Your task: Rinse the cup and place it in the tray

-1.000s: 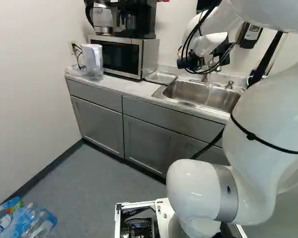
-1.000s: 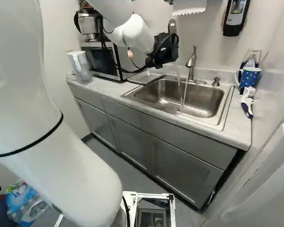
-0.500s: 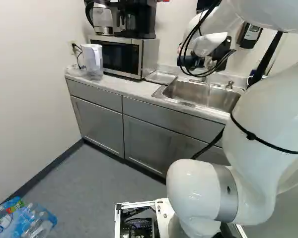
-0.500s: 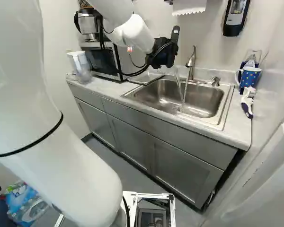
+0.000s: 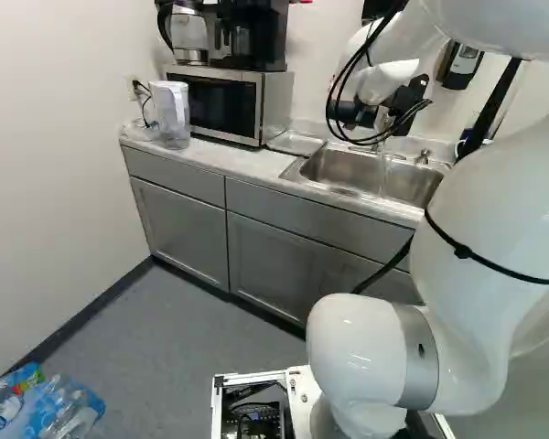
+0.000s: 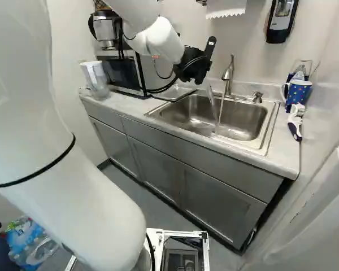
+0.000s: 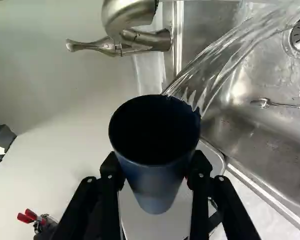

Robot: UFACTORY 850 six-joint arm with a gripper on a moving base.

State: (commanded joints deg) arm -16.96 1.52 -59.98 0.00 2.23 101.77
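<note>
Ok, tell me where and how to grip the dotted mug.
Best take the dotted mug by its handle, coming from the side of the sink: the handle sticks out that way, while the wall looks close on the opposite side. The gripper holds the cup, so that likely needs setting down first.

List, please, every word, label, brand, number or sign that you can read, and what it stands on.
Nothing is legible.
Bottle pack: colourful label, too small and blurred to read.
Wall dispenser: any markings too small to read.
Cup in the end effector: no text shows.
</note>
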